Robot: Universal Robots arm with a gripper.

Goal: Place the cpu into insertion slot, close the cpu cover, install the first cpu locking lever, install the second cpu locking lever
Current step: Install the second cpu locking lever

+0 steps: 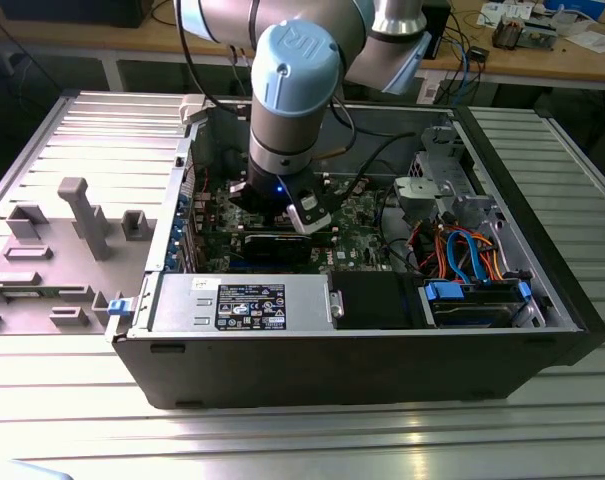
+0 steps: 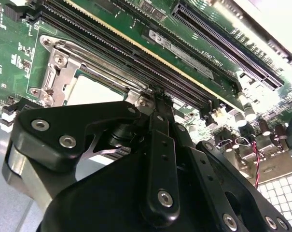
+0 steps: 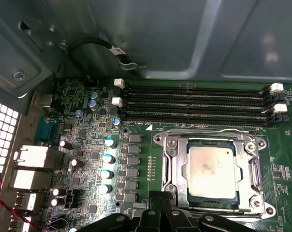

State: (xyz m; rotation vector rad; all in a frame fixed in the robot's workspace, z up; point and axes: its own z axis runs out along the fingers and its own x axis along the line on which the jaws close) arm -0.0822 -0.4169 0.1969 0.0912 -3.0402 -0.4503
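Cpu point(image 3: 211, 172), silver-grey square, lies flat, seated in the slot point(image 3: 211, 203) on the green board. Cover point(image 3: 173, 164), a silver windowed frame, lies closed over it, its window exposing the chip's top.

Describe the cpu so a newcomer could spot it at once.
Inside the open computer case, find the green circuit board. Beside its long black memory slots sits the silver cpu cover; the cpu is the flat grey metal square showing through its window.
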